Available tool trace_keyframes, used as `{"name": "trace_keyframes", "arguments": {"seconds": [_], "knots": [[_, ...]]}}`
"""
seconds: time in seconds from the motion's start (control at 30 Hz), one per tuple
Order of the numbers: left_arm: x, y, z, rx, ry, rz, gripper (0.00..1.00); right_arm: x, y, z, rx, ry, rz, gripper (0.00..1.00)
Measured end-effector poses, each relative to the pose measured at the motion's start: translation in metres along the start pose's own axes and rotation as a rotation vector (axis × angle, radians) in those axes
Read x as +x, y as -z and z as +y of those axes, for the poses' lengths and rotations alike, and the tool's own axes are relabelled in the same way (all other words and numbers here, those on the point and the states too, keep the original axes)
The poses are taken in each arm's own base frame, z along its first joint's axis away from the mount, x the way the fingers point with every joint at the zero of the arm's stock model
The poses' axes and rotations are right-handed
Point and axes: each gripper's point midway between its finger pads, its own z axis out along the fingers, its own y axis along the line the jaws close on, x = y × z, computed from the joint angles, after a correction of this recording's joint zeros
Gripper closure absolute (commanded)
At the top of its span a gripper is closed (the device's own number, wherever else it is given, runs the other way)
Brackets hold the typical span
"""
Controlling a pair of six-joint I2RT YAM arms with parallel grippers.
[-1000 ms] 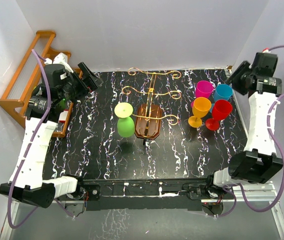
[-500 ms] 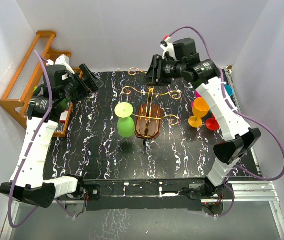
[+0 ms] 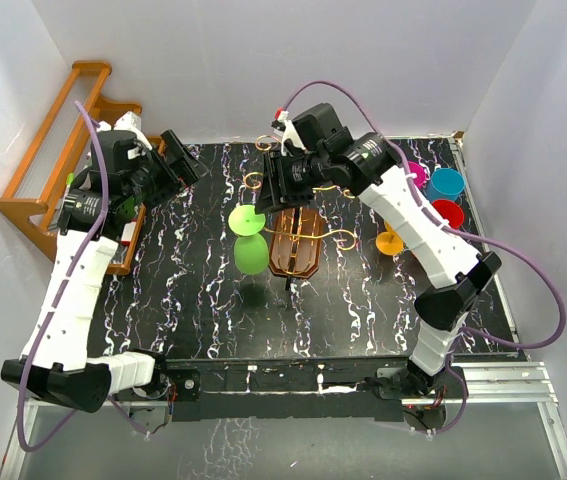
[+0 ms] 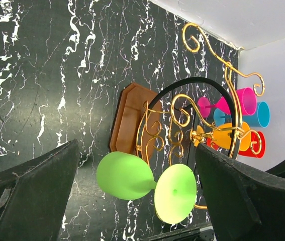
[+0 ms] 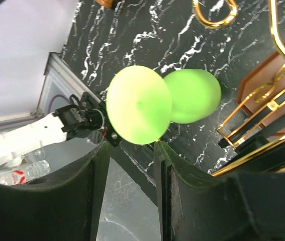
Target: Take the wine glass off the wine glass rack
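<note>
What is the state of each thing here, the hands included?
Gold wire wine glass rack with brown wooden base: upright.
Green plastic wine glass: hanging upside down on that rack.
Left hand: open, empty.
Right hand: open, empty, near the green glass's foot.
Red plastic glass: upright.
Blue plastic glass: upright.

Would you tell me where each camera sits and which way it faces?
Top external: overhead behind the robot, facing down at the table; left arm, right arm show.
Left wrist: left arm, facing green wine glass and rack between left tool's fingers.
Right wrist: right arm, facing the glass's foot; right tool below.
All share the glass.
</note>
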Motion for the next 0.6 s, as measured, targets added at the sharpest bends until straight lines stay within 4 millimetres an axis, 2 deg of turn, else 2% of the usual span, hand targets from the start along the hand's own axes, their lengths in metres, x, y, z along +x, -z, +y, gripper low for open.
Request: {"name": "trace_keyframes", "arguments": {"seconds": [0.17, 0.47, 0.6], "knots": [[0.003, -0.004, 0.001, -0.001, 0.002, 0.016, 0.03, 0.005, -0.008, -0.016, 0.071, -0.007, 0.013, 0.57], [0.011, -0.007, 0.006, -0.012, 0.014, 0.041, 0.03, 0.023, -0.026, -0.018, 0.120, 0.016, 0.061, 0.57], [0.016, -0.009, 0.006, -0.011, 0.023, 0.057, 0.03, 0.023, -0.031, -0.022, 0.131, 0.014, 0.064, 0.57]]}}
